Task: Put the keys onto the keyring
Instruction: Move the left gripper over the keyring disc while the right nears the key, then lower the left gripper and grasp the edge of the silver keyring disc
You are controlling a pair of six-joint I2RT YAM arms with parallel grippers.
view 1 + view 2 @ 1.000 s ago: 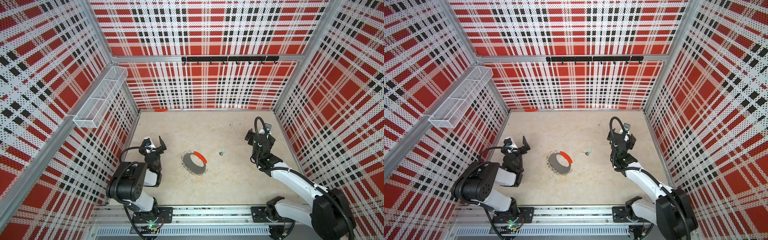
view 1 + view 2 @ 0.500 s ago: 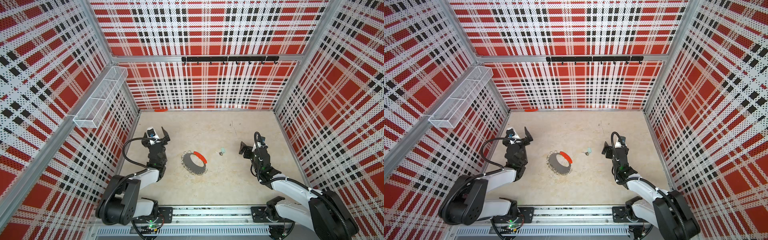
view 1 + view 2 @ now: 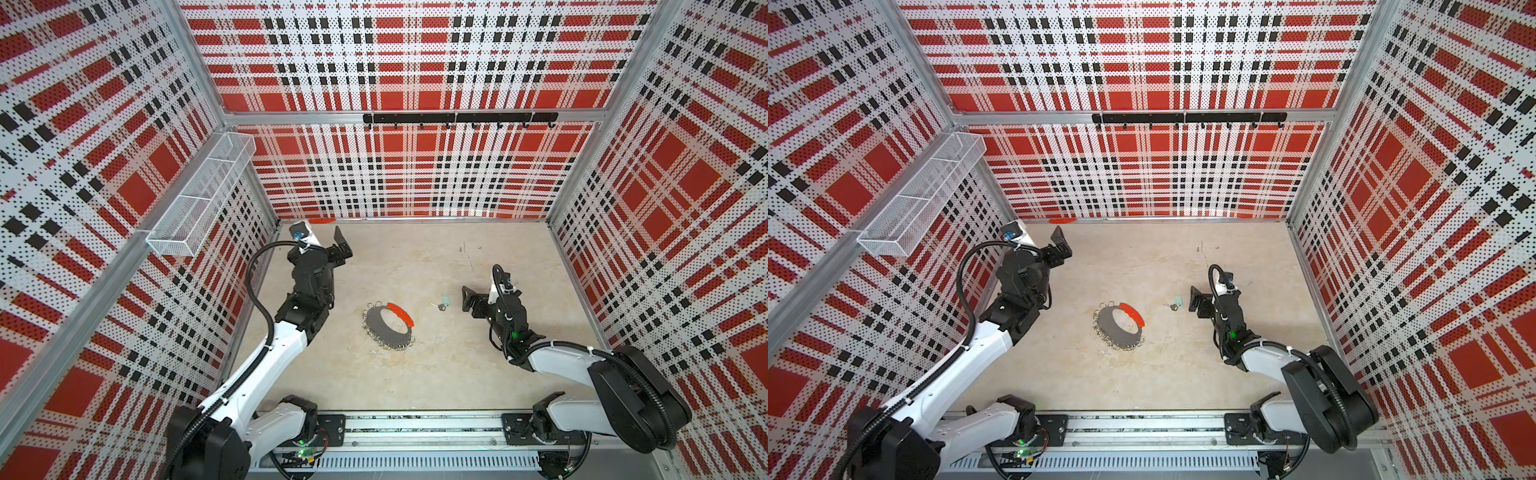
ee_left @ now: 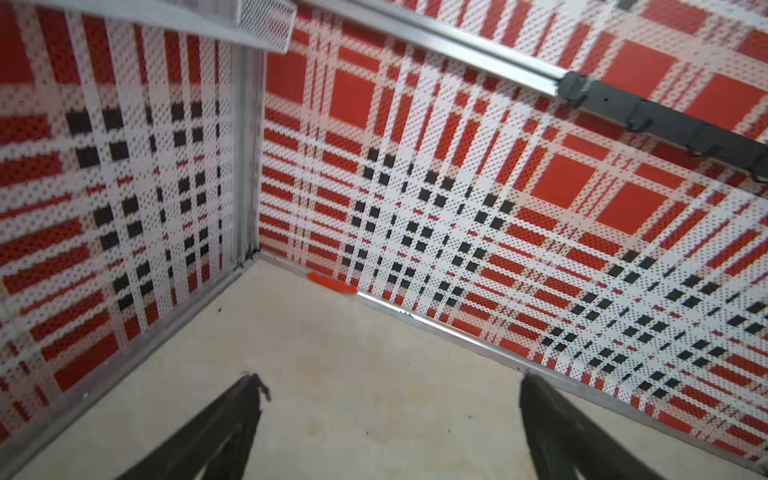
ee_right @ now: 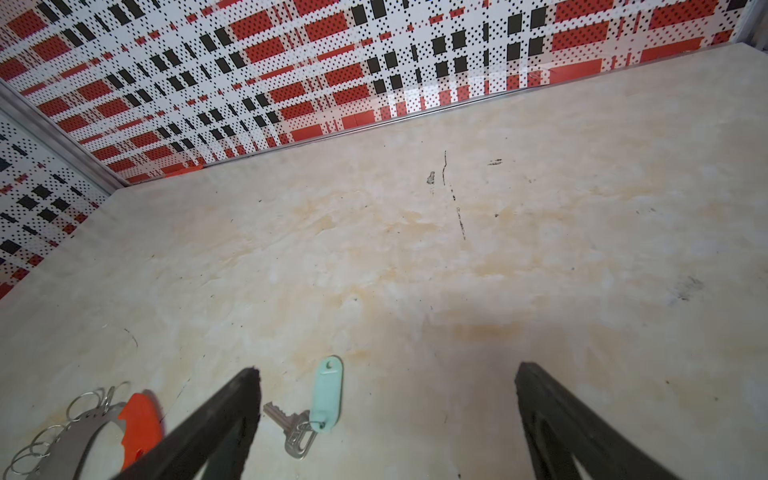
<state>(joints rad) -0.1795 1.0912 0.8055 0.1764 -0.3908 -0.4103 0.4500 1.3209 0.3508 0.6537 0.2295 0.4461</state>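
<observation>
The keyring [image 3: 374, 324] [image 3: 1106, 323], a flat dark grey ring with an orange-red arc and several wire clips, lies mid-table. In the right wrist view the keyring [image 5: 75, 440] shows only partly, at the frame's edge. The keys [image 3: 441, 304] [image 3: 1173, 305], a silver key on a mint tag, lie just right of it. My right gripper [image 3: 471, 299] [image 3: 1196, 299] [image 5: 386, 370] is open, low beside the keys [image 5: 293, 428], which sit close to one finger. My left gripper [image 3: 343, 245] [image 3: 1062, 245] [image 4: 388, 380] is open and empty near the back-left corner.
A white wire basket [image 3: 199, 199] hangs on the left wall. A black hook rail [image 3: 457, 118] runs along the back wall. A small orange-red strip [image 3: 322, 221] [image 4: 332, 284] lies at the foot of the back wall. Plaid walls close three sides.
My left arm has stretched out toward the back-left corner. My right gripper has dropped and moved left, close to the keys. Both stayed open; keys and keyring have not moved.
</observation>
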